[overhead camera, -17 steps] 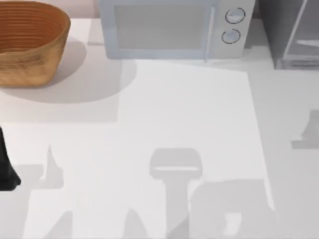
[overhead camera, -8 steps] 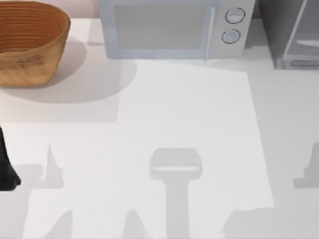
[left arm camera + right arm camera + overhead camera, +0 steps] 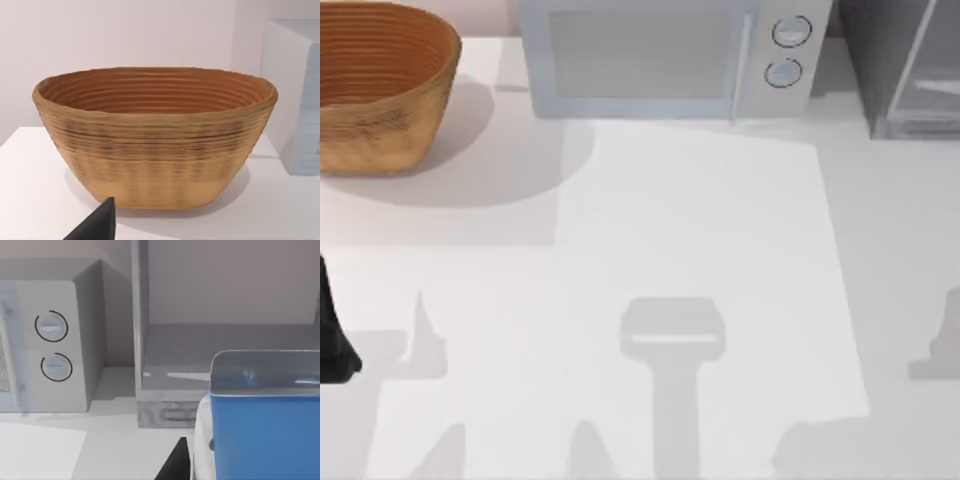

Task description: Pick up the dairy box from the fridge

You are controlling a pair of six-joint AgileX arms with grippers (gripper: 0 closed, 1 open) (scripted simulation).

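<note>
Dairy box (image 3: 260, 435) before open fridge (image 3: 200, 360); microwave (image 3: 50, 340) beside — basket (image 3: 380, 85) far left.

Blue-and-white dairy box (image 3: 260, 435) before fridge (image 3: 150, 355)

A matte black, tapering piece of the left arm (image 3: 334, 335) shows below the ribbed, woven tan basket (image 3: 380, 85). The left gripper's fingertip (image 3: 97, 225) is a plain black wedge; the right gripper's fingertip (image 3: 174, 462) looks alike.

Simulated kitchen counter: microwave (image 3: 665, 58), fridge (image 3: 905, 65), wicker basket (image 3: 382, 85), white table (image 3: 700, 230).
</note>
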